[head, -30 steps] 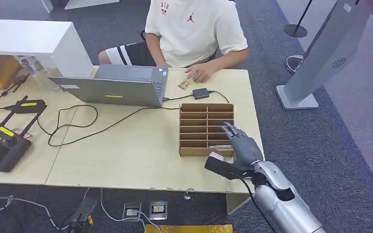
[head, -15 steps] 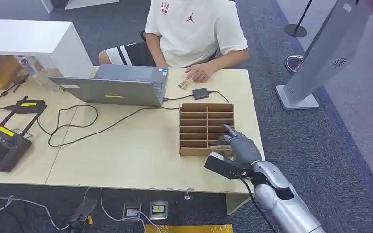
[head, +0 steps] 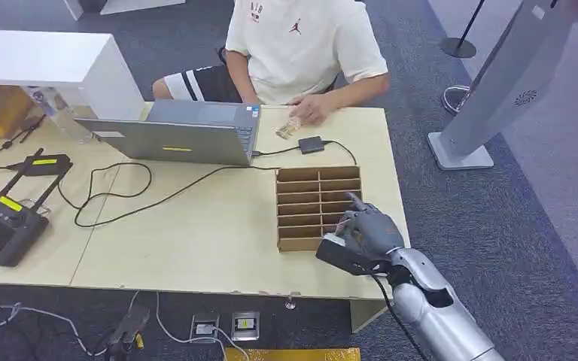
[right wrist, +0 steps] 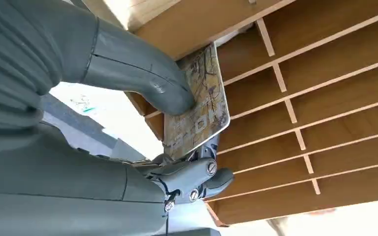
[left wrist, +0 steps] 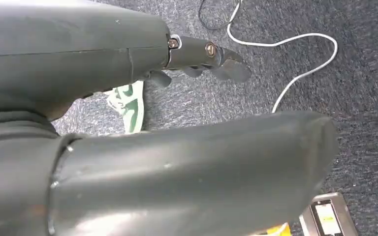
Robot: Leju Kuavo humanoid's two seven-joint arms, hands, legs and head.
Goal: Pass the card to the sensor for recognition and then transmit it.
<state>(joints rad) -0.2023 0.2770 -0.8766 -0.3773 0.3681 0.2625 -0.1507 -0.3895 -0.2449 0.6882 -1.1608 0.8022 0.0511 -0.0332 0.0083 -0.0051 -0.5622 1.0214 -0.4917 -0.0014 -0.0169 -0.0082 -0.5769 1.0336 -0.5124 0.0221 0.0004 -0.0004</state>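
Right hand (right wrist: 142,128), lower right of head frame, pinched card (right wrist: 197,105) between thumb and fingers above tray (head: 305,197). Risked snagging a divider and slipping from shallow grip.

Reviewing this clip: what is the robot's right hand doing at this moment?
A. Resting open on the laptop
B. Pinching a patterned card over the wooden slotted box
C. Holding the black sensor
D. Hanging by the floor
B: the right hand pinches the patterned card between thumb and fingers at the wooden slotted box.
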